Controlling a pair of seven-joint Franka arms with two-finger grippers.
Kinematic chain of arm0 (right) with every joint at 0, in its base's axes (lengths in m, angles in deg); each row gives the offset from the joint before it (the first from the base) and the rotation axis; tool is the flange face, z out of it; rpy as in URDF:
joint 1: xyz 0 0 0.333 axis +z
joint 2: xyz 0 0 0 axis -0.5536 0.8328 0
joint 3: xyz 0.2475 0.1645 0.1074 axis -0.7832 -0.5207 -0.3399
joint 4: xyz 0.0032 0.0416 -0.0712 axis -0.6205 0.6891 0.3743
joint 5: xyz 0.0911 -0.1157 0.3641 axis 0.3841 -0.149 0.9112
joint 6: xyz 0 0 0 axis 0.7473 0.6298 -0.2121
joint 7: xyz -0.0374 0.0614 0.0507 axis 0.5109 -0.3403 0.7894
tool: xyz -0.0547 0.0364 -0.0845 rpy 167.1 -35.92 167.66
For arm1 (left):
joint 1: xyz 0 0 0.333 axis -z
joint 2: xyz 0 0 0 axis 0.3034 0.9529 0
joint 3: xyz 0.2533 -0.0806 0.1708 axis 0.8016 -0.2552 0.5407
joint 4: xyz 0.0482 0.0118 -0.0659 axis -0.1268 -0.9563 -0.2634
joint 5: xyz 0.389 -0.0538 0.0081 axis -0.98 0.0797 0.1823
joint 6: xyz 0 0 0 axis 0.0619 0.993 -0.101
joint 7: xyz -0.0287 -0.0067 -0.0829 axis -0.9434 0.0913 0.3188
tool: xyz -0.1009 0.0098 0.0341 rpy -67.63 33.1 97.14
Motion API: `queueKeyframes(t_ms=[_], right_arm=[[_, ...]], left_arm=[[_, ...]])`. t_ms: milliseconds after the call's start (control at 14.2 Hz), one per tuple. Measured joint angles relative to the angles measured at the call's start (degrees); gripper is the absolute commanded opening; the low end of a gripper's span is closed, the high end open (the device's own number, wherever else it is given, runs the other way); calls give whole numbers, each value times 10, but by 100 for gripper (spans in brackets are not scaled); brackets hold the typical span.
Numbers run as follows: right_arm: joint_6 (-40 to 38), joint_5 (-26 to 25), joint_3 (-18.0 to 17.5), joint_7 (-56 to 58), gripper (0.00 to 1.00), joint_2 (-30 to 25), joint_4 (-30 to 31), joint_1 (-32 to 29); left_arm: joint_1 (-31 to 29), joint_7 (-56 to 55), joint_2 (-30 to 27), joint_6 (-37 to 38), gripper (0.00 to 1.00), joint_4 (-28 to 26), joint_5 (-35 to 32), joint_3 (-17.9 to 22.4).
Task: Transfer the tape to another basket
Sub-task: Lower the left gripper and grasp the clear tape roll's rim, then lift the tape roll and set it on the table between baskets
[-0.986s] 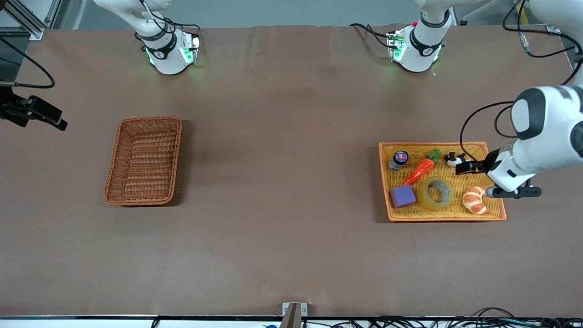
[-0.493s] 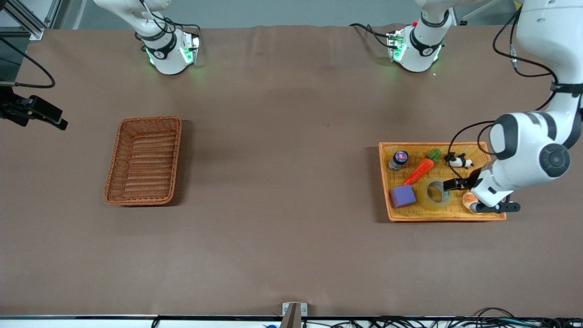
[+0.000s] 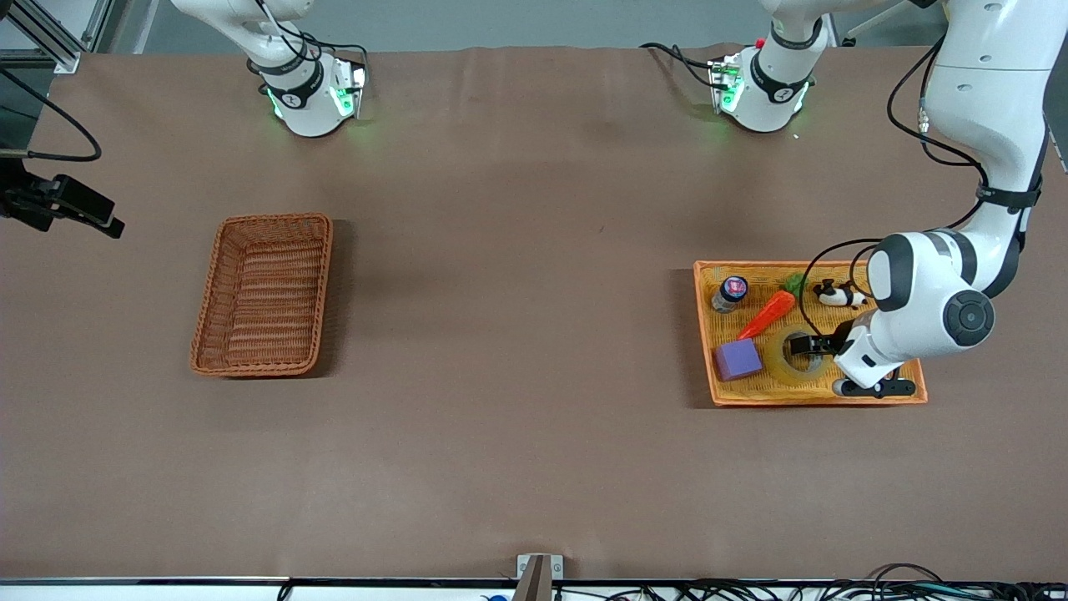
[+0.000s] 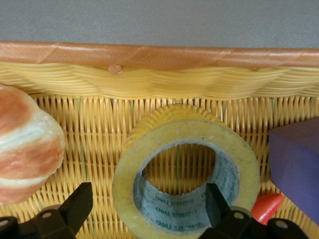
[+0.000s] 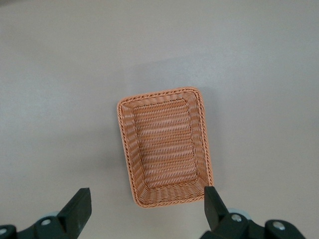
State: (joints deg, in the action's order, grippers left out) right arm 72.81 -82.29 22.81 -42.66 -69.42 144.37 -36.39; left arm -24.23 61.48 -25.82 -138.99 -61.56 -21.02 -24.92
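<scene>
The tape, a yellowish ring with a grey core, lies flat in the yellow-orange woven tray at the left arm's end. My left gripper is open and low over it. In the left wrist view the tape fills the middle and my left gripper straddles one wall of the ring: one fingertip is outside it, the other over its hole. The reddish-brown basket stands empty toward the right arm's end. My right gripper is open, high over the basket.
In the tray with the tape are a purple cube, a toy carrot, a small bottle and a panda toy. A croissant lies beside the tape, hidden under the left arm in the front view.
My left arm has come down almost straight to the tape. The right arm and the basket have not moved.
</scene>
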Motion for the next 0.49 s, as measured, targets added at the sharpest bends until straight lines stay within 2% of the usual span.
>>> queueKeyframes(t_ms=[282,352,493], right_arm=[[0,0,0,0,100,0,0,0],[0,0,0,0,100,0,0,0],[0,0,0,0,100,0,0,0]], left_arm=[[0,0,14,-27,30,0,0,0],[0,0,16,-27,20,0,0,0],[-1,0,18,-27,14,0,-1,1]])
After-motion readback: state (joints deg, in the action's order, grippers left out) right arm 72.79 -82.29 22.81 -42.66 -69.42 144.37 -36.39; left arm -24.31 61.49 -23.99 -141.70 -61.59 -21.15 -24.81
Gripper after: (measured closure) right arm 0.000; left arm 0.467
